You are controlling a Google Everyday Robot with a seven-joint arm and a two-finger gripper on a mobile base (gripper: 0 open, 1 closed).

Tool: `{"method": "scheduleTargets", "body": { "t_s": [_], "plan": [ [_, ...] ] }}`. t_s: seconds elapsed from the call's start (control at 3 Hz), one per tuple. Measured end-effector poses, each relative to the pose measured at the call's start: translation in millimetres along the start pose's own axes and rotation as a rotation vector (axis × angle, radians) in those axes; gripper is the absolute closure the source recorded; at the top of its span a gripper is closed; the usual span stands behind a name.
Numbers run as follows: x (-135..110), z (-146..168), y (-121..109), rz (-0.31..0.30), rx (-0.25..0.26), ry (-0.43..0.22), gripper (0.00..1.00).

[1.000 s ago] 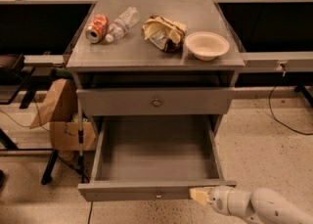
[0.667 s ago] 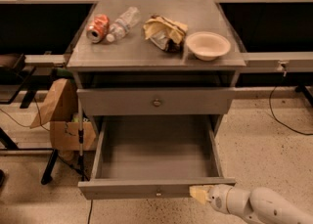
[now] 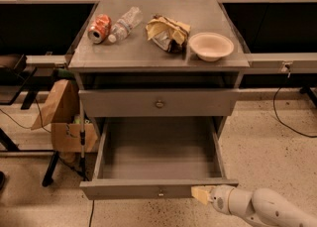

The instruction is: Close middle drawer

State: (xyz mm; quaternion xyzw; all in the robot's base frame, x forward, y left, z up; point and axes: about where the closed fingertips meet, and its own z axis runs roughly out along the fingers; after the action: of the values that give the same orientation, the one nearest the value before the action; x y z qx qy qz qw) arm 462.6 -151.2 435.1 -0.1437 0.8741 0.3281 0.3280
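Note:
The middle drawer (image 3: 158, 146) is pulled wide open from the grey cabinet, its plain grey floor bare. Its low front panel (image 3: 138, 190) carries a small round knob (image 3: 160, 192) at the centre. My gripper (image 3: 202, 194) comes in from the lower right on a white arm (image 3: 257, 208). Its pale tip rests against the right part of the front panel, right of the knob. Above, the taller-fronted drawer (image 3: 158, 103) is shut.
On the cabinet top (image 3: 163, 52) lie a red can (image 3: 100, 27), a clear plastic bottle (image 3: 124, 23), a crumpled snack bag (image 3: 167, 32) and a pale bowl (image 3: 211, 45). A cardboard box (image 3: 62, 122) and a stand leg (image 3: 52, 169) are at the left.

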Motion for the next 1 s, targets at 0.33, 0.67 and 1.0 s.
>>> {"method": "scheduleTargets", "body": {
  "t_s": [0.33, 0.67, 1.0],
  "plan": [
    [-11.0, 5.3, -3.0, -0.003, 0.006, -0.011, 1.00],
    [-9.9, 4.6, -2.4, -0.003, 0.006, -0.011, 1.00],
    [-22.8, 9.9, -4.3, -0.006, 0.012, -0.024, 1.00]
  ]
}}
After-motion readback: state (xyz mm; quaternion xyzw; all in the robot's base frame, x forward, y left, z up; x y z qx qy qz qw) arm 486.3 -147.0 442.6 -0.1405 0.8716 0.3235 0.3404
